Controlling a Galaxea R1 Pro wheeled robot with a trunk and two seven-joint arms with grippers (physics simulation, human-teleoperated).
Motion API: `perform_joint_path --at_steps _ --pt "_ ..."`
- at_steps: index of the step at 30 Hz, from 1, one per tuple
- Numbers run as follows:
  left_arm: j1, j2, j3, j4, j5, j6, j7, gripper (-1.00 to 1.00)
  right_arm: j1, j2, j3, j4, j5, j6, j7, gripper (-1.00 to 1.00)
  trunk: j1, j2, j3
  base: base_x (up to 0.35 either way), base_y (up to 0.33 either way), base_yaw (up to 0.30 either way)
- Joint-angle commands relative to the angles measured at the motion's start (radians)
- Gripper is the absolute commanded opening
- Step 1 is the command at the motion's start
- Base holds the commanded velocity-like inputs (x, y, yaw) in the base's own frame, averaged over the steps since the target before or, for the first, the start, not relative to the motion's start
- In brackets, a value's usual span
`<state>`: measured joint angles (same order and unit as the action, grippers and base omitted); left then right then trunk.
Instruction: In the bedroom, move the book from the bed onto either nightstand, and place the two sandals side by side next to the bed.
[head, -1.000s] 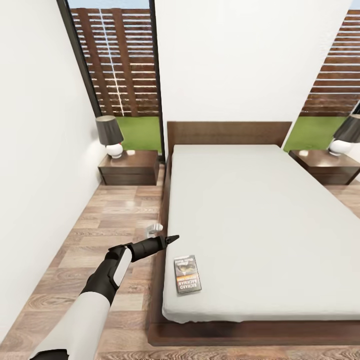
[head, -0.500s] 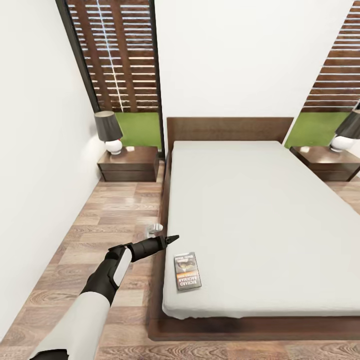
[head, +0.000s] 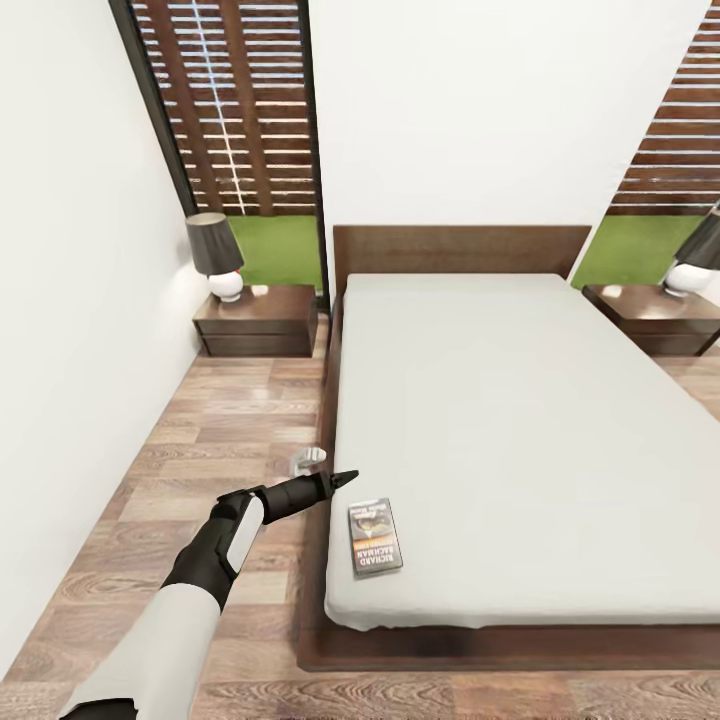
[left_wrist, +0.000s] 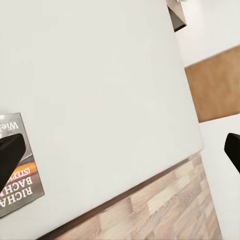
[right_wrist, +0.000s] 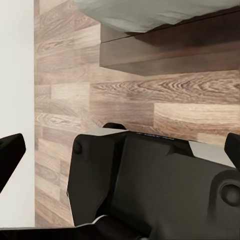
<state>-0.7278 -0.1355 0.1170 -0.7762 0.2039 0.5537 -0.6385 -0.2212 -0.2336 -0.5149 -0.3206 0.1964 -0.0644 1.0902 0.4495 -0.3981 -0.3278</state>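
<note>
Two nightstands flank the bed (head: 520, 440) in the head view: one (head: 262, 318) at the left, one (head: 655, 315) at the right, each carrying a lamp. The book (head: 375, 537) lies on the mattress near the bed's near left corner, so the transfer is not yet done. The left claw (head: 345, 478) hovers just beside the book, over the mattress edge. Open floor runs between bed and left wall to the left nightstand.

Left wrist view: the claw fingertips (left_wrist: 11, 152) stand spread, the book (left_wrist: 20, 170) partly behind one, unpinched.

Right wrist view: the right claw (right_wrist: 120, 150) is spread and empty over the floor beside the bed frame (right_wrist: 170, 50).
</note>
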Motion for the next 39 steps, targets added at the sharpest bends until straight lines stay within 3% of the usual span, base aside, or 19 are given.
perform_joint_path --at_steps 1,11,15,18,20,24,39 --pt "-0.001 -0.001 0.004 0.000 0.003 0.007 -0.003 1.00 -0.001 0.000 -0.008 0.000 0.011 -0.007 0.004 1.00 0.000 -0.002 -0.003 0.000 0.000 0.000" --pt "-0.001 -0.001 0.004 0.000 0.004 0.007 -0.003 1.00 -0.001 -0.002 -0.024 -0.001 0.001 -0.008 -0.003 1.00 0.000 -0.002 -0.019 0.000 0.000 0.000" --pt "-0.001 -0.001 0.004 0.000 0.003 0.007 -0.003 1.00 -0.001 -0.004 -0.079 -0.001 -0.026 -0.008 -0.006 1.00 0.000 -0.002 -0.025 0.000 0.000 0.000" --pt "-0.001 -0.001 0.004 0.000 0.004 0.007 -0.003 1.00 -0.001 -0.009 -0.173 0.000 -0.042 -0.009 -0.009 1.00 0.000 -0.002 -0.030 0.000 0.000 0.000" --pt "-0.001 -0.001 0.004 0.000 0.003 0.008 -0.002 1.00 -0.001 -0.010 -0.206 0.000 -0.043 -0.009 -0.009 1.00 0.000 -0.002 -0.033 0.000 0.000 0.000" --pt "-0.001 -0.001 0.004 0.000 0.004 0.007 -0.002 1.00 -0.001 -0.010 -0.233 0.000 -0.044 -0.009 -0.009 1.00 0.000 -0.002 -0.040 0.000 0.000 0.000" --pt "-0.001 -0.001 0.004 0.000 0.004 0.007 -0.002 1.00 0.000 -0.009 -0.246 0.000 -0.045 -0.012 -0.008 1.00 0.000 -0.002 -0.063 0.000 0.000 0.000"
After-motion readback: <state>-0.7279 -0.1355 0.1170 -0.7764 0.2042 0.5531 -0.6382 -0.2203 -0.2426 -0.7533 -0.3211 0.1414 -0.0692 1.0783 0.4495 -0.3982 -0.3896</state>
